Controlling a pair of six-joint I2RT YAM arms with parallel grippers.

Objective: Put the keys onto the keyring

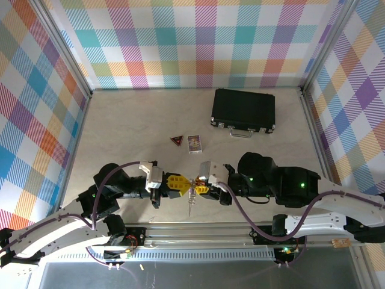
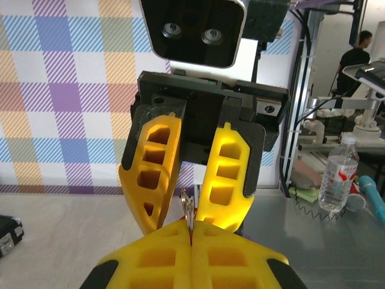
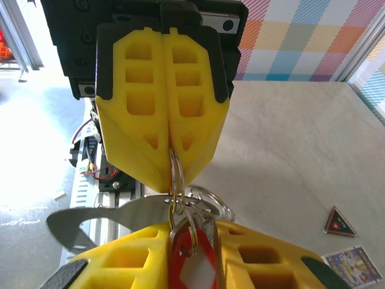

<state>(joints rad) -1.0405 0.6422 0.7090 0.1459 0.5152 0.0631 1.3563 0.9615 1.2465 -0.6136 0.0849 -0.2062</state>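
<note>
Above the table's (image 1: pixel 132 126) near edge, our left gripper (image 3: pixel 172 164) clamps the keyring (image 3: pixel 96 218) while our right gripper (image 1: pixel 197 188) opens around the keys (image 3: pixel 191 268). We judge a skewed push could twist the keyring loose.

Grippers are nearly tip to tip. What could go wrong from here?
1. The left gripper pinches just a thin wire ring of the silver metal keyring at its jaw tips; a tug may slip it.
2. The right gripper, opening around the red-tagged metal key, sits nearly tip to tip with the left; pushing further could jam the jaws together.
</note>
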